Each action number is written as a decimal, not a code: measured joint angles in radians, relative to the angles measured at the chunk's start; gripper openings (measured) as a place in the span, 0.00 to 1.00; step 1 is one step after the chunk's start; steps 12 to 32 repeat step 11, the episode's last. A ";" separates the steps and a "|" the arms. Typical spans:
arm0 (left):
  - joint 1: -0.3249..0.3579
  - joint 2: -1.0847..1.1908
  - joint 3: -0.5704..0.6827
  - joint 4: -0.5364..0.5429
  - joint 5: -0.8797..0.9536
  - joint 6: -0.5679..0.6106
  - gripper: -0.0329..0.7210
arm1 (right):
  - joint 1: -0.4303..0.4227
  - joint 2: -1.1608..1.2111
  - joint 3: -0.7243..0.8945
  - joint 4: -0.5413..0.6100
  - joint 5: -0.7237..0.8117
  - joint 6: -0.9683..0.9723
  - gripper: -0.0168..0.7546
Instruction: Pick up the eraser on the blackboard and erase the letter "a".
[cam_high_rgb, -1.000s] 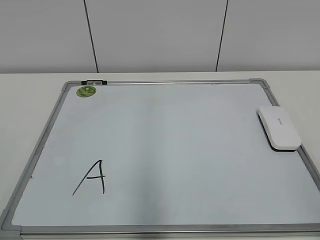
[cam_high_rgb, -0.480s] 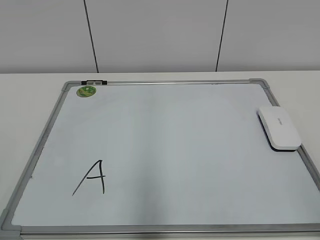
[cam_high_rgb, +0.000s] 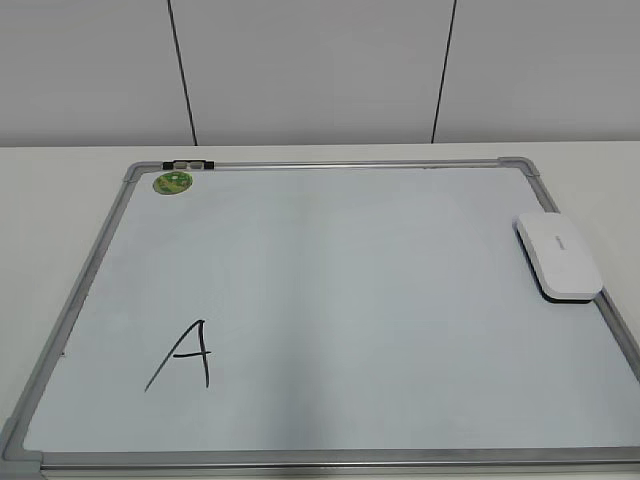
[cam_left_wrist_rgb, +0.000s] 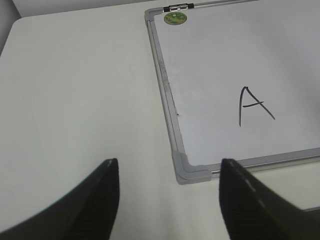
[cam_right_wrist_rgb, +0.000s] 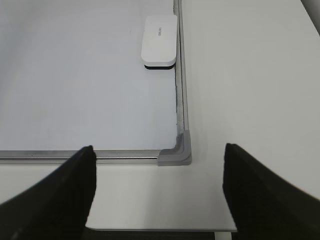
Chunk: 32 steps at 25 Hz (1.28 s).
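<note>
The white eraser (cam_high_rgb: 559, 255) lies flat on the right edge of the blackboard (cam_high_rgb: 350, 290), a pale board in a grey frame. It also shows in the right wrist view (cam_right_wrist_rgb: 159, 40), far ahead of my right gripper (cam_right_wrist_rgb: 159, 147), which is open and empty above the board's near right corner. My left gripper (cam_left_wrist_rgb: 168, 162) is open and empty above the table by the board's near left corner (cam_left_wrist_rgb: 190, 172). A large angular capital "A" (cam_high_rgb: 185, 355) in black marker is at the board's lower left, also in the left wrist view (cam_left_wrist_rgb: 254, 104). No small lowercase "a" is in view.
A round green sticker (cam_high_rgb: 173, 182) and a small black clip (cam_high_rgb: 188, 164) sit at the board's far left corner. The white table (cam_high_rgb: 60, 200) surrounds the board. Its front edge shows in the right wrist view (cam_right_wrist_rgb: 160, 230). A panelled wall stands behind.
</note>
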<state>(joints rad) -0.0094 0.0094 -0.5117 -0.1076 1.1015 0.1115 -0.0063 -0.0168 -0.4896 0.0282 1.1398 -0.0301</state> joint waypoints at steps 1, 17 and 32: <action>0.000 0.000 0.000 0.000 0.000 0.000 0.65 | 0.000 0.000 0.000 0.000 0.000 0.000 0.78; 0.000 0.000 0.000 0.000 0.000 0.000 0.65 | 0.000 0.000 0.000 0.000 0.000 0.000 0.78; 0.000 0.000 0.000 0.000 0.000 0.000 0.65 | 0.000 0.000 0.000 0.000 0.000 0.000 0.78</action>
